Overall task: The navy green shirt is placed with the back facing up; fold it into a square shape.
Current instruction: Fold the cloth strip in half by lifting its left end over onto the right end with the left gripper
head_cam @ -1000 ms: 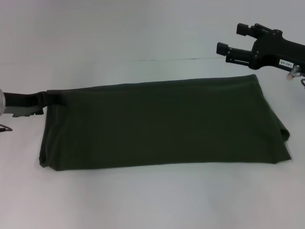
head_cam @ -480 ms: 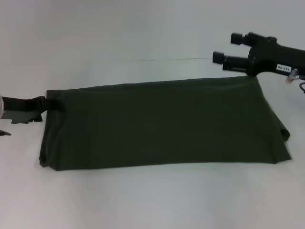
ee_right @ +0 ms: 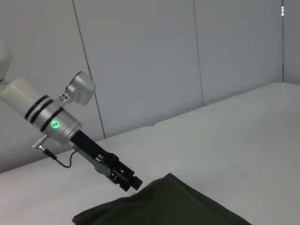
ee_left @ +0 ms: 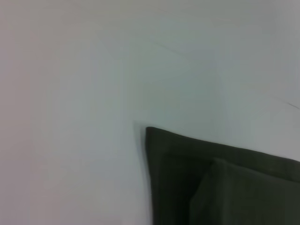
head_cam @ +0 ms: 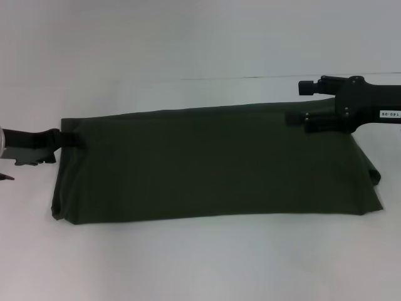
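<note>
The navy green shirt (head_cam: 213,163) lies on the white table (head_cam: 200,263), folded into a long flat band that runs from left to right. My left gripper (head_cam: 70,138) is at the band's far left corner, open over the cloth there. It also shows in the right wrist view (ee_right: 127,181), near the shirt's corner (ee_right: 164,206). My right gripper (head_cam: 298,101) is open, its two fingers spread over the far right corner of the shirt. The left wrist view shows a folded corner of the shirt (ee_left: 220,187).
A pale wall (head_cam: 200,37) stands behind the table. A seam line (head_cam: 238,78) runs across the table's far part. In the right wrist view the left arm's silver wrist (ee_right: 51,123) shows a green light.
My right gripper has come down and towards me, from above the table's far right to over the shirt's far right corner, and has turned. The left gripper shifted slightly. The shirt has not moved.
</note>
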